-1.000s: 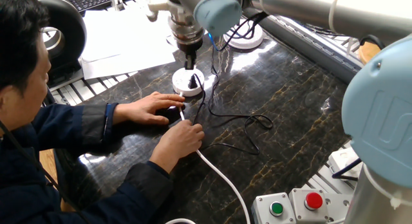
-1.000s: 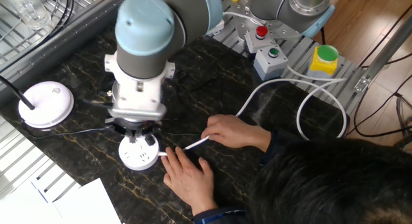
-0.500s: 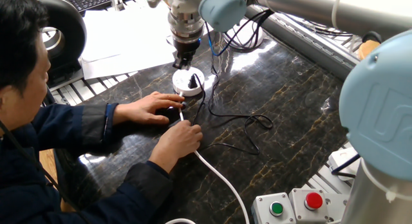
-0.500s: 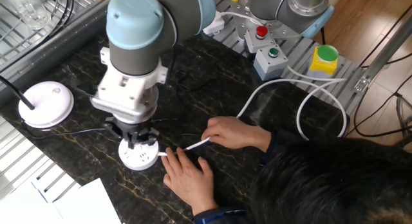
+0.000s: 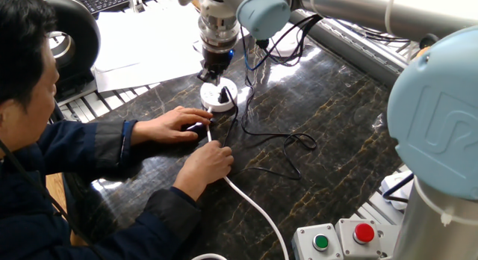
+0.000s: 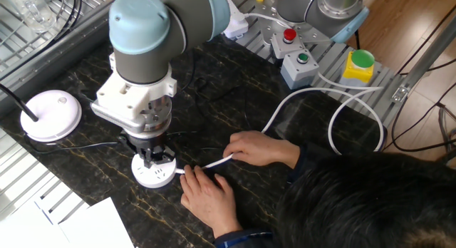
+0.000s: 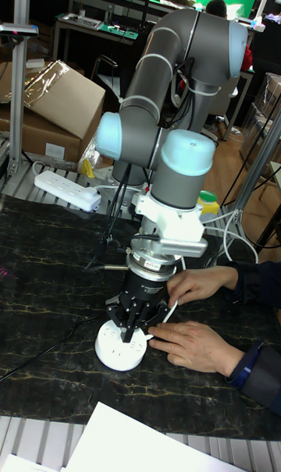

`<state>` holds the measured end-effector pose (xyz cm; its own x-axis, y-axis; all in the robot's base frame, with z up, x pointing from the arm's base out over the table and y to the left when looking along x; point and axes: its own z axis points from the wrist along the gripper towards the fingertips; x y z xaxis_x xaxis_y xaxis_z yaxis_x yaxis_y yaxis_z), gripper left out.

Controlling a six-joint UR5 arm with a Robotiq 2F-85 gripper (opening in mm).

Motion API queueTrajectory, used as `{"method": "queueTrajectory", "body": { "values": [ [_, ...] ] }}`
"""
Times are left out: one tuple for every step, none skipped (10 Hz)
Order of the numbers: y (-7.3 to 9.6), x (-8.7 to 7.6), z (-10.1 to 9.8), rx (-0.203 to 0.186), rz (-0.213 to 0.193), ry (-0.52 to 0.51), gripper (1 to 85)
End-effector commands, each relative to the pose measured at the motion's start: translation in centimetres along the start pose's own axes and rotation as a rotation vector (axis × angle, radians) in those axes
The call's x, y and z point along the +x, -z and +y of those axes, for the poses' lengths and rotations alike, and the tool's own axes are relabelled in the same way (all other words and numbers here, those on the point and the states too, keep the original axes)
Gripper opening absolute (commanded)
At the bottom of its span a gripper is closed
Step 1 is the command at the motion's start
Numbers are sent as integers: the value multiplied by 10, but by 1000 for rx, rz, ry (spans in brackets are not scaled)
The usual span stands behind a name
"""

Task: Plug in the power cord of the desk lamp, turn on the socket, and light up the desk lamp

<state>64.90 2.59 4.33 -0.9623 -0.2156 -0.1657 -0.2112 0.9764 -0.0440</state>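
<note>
Tool hides plug; jaw state unclear.

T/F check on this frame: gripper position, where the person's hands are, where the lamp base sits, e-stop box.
1. The gripper is directly over the socket. True.
2. Both of the person's hands are off the table. False: one hand rests flat beside the socket and the other hand pinches the thick white cable.
3. The desk lamp base sits apart from the socket. True.
4. The button box has only a red button. False: it shows a red and a green one.
</note>
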Motion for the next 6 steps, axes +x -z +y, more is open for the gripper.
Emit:
{"method": "queueTrajectory", "body": {
  "values": [
    [-6,9,3,-39,21,-49,10],
    [-6,10,5,-48,22,-48,10],
    [-7,10,6,-56,21,-47,10],
    [-8,9,6,-60,17,-42,10],
    [-8,7,6,-61,9,-33,10],
    [-9,6,9,-69,4,-36,10]
  ]
}}
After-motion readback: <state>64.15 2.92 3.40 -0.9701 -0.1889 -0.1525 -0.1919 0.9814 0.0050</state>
